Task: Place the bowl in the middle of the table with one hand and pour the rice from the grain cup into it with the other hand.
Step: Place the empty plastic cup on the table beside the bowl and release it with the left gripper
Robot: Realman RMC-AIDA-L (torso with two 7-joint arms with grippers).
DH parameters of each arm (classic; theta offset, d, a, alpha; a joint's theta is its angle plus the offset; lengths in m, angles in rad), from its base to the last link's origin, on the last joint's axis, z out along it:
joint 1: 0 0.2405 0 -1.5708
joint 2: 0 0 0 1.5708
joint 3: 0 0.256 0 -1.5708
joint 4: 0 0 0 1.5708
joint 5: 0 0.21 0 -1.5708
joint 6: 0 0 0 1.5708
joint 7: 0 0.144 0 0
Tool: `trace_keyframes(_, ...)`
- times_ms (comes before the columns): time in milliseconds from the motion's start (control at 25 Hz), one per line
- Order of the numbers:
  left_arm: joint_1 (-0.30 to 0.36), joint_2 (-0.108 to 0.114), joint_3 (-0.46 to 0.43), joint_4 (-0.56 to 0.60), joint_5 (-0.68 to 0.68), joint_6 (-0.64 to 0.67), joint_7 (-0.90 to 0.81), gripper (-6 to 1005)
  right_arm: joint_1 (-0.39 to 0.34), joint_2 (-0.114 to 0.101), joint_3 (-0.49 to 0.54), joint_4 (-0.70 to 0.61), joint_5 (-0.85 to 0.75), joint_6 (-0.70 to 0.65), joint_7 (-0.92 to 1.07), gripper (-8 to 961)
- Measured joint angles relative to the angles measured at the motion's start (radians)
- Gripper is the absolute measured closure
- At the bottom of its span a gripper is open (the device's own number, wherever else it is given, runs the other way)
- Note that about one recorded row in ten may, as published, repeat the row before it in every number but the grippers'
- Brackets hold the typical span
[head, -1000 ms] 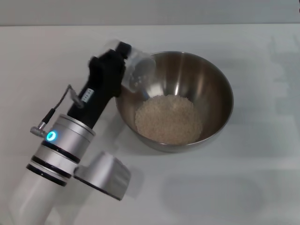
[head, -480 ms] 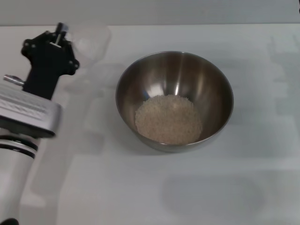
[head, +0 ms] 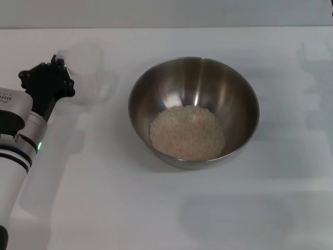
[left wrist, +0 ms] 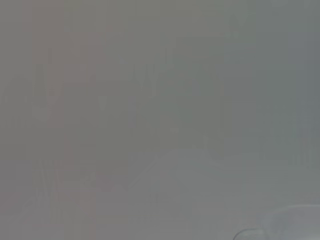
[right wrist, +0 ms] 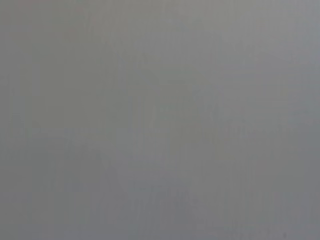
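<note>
The steel bowl [head: 231, 88] stands in the middle of the white table [head: 156, 208] in the head view. A pale heap of rice [head: 187, 133] covers its bottom. My left gripper [head: 58, 63] is at the far left of the table, well clear of the bowl. It is shut on the handle of the clear grain cup [head: 86, 57], which is upright and looks empty. A faint curved edge of the grain cup [left wrist: 280, 220] shows in the left wrist view. My right gripper is out of view; the right wrist view shows only plain grey.
My left arm's silver forearm [head: 15, 140] runs along the left edge of the head view. The table's far edge [head: 208, 27] lies behind the bowl.
My left gripper has drawn back from the bowl's rim to the far left, turning the grain cup from tipped to upright. The bowl and rice have not moved.
</note>
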Motion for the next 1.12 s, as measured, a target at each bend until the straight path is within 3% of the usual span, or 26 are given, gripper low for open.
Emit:
trace_keyframes(240, -0.020, -0.004, -0.023, 0.025, -0.001, -0.071, -0.038, 925, -0.003, 0.000, -0.002, 0.004, 0.000, -0.002, 0.000, 320)
trace_keyframes(1120, -0.006, -0.004, -0.031, 0.073, -0.001, -0.080, -0.165, 911, -0.008, -0.001, -0.003, 0.008, -0.008, -0.009, 0.000, 320)
